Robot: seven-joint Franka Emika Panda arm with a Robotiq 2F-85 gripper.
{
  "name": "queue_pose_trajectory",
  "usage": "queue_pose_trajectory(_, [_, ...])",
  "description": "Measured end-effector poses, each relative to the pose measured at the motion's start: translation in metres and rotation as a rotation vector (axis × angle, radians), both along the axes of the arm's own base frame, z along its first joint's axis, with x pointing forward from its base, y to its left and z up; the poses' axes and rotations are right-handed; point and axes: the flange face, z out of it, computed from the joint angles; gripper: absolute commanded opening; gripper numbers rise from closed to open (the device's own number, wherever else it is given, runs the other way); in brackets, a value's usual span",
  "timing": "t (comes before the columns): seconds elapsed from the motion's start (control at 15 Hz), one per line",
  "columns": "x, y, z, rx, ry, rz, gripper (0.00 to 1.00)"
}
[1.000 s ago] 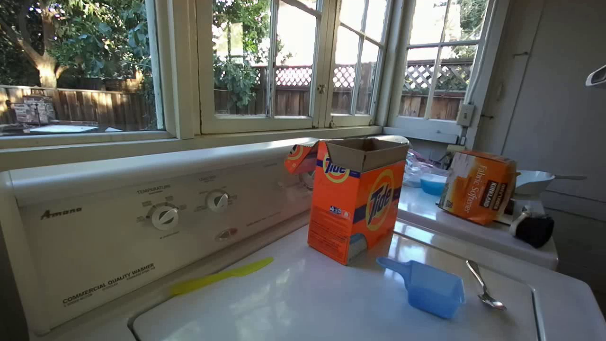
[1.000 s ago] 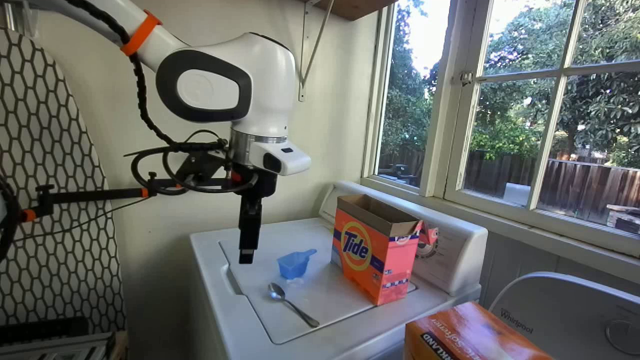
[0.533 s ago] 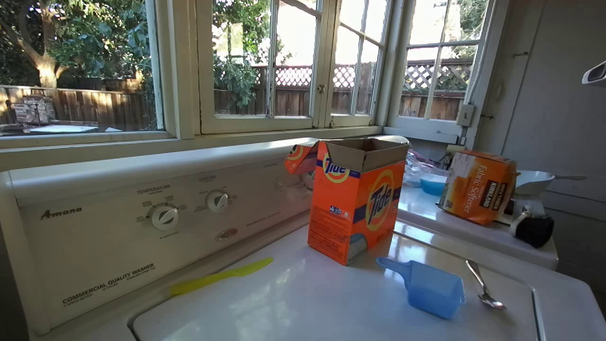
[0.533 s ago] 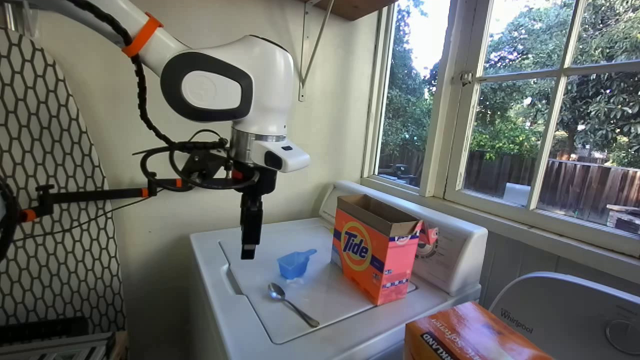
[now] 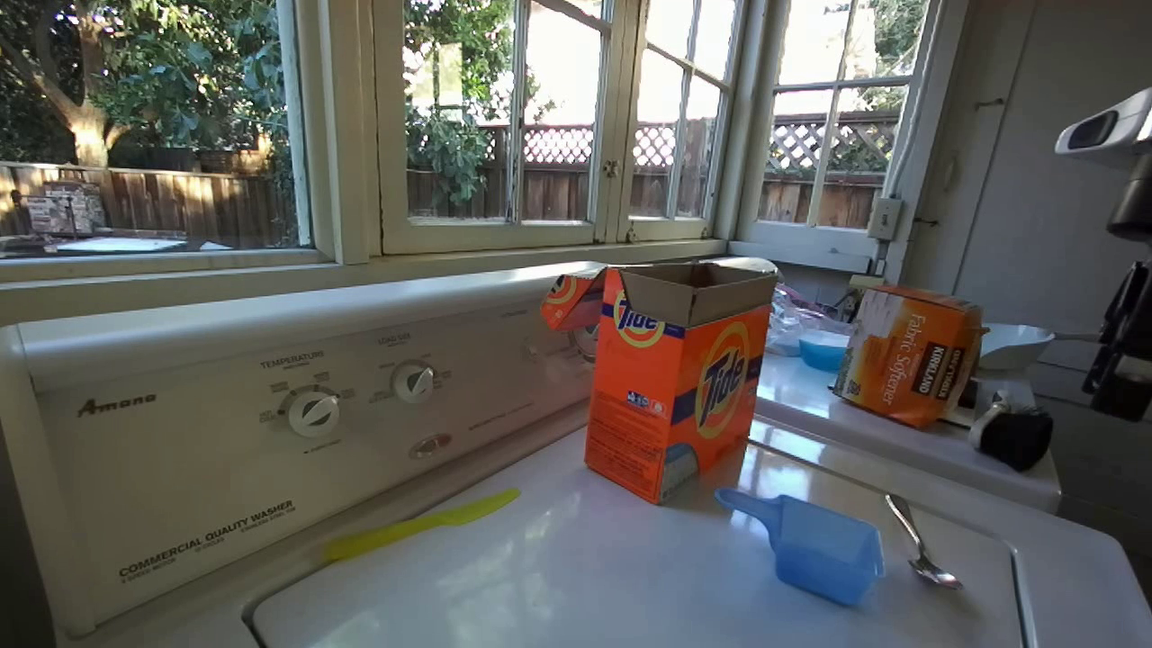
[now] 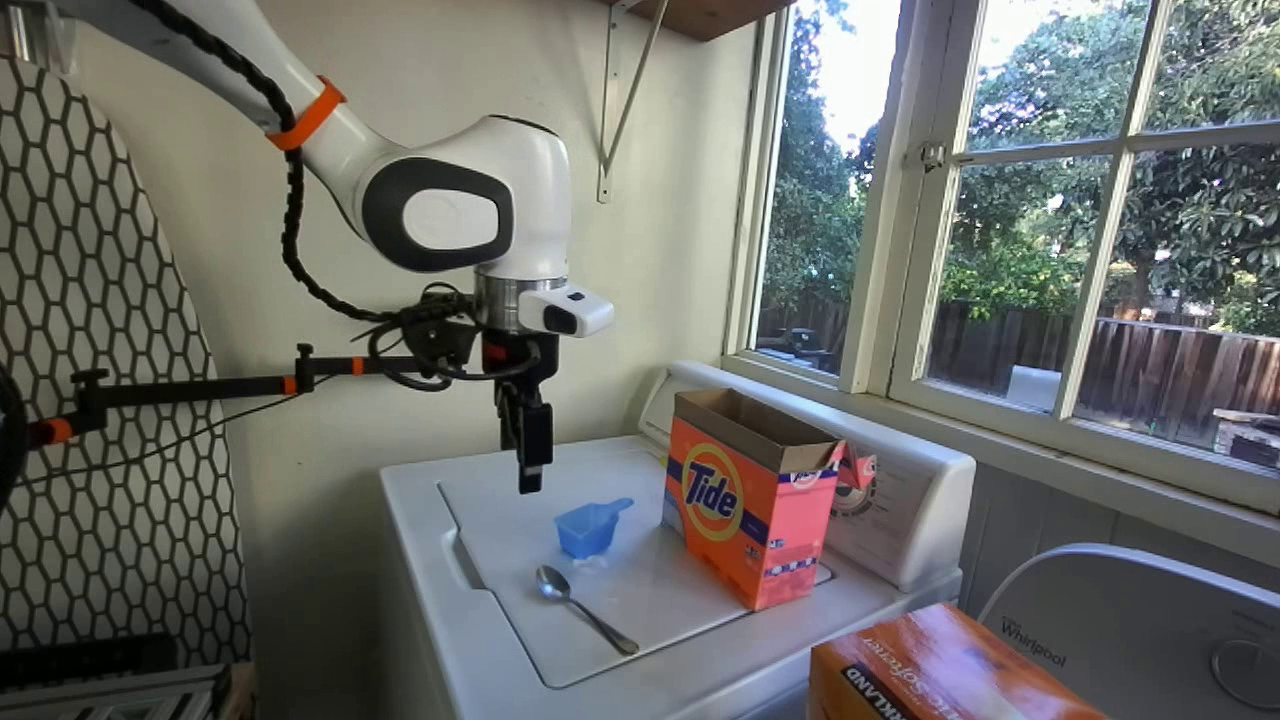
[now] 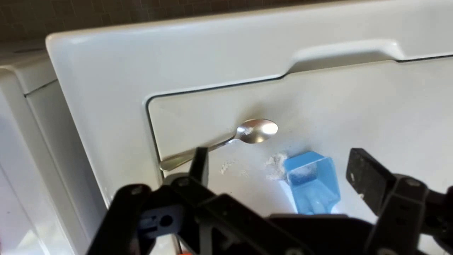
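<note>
Two black fingers point(image 7: 371, 180) of the claw point(image 7: 285, 170) stand spread wide, holding nothing. Over the last second the claw has swung inward, narrowing its gap to the translucent blue plastic scoop point(image 7: 312, 187), which sits untouched and unmoved on the glossy white washer lid point(image 7: 389, 106). Loose white powder point(image 7: 276, 165) and a shiny metal spoon point(image 7: 247, 134) lie near it; an open-topped orange cardboard Tide box point(image 6: 752, 512) stands beyond.

In an exterior view, a cream wall point(image 6: 670, 250) and wooden shelf point(image 6: 705, 18) sit at twelve o'clock, a daylit white-framed window point(image 6: 1125, 145) at two (trees point(image 6: 1040, 230) and plank fence point(image 6: 1170, 375) beyond). The wrist view shows brown tile-patterned floor point(image 7: 141, 12) at eleven.
</note>
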Motion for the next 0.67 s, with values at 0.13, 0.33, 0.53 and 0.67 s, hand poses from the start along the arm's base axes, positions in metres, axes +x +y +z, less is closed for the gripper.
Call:
queue_pose_trajectory(0.13, [0.003,0.017,-0.005,0.001,-0.035,0.037,1.0])
queue_pose_trajectory(0.33, [0.004,0.02,-0.007,0.003,-0.034,0.04,1.0])
queue_pose_trajectory(0.53, [0.005,0.018,-0.005,0.005,-0.037,0.035,1.0])
queue_pose_trajectory(0.67, [0.005,0.018,-0.005,0.006,-0.038,0.032,1.0])
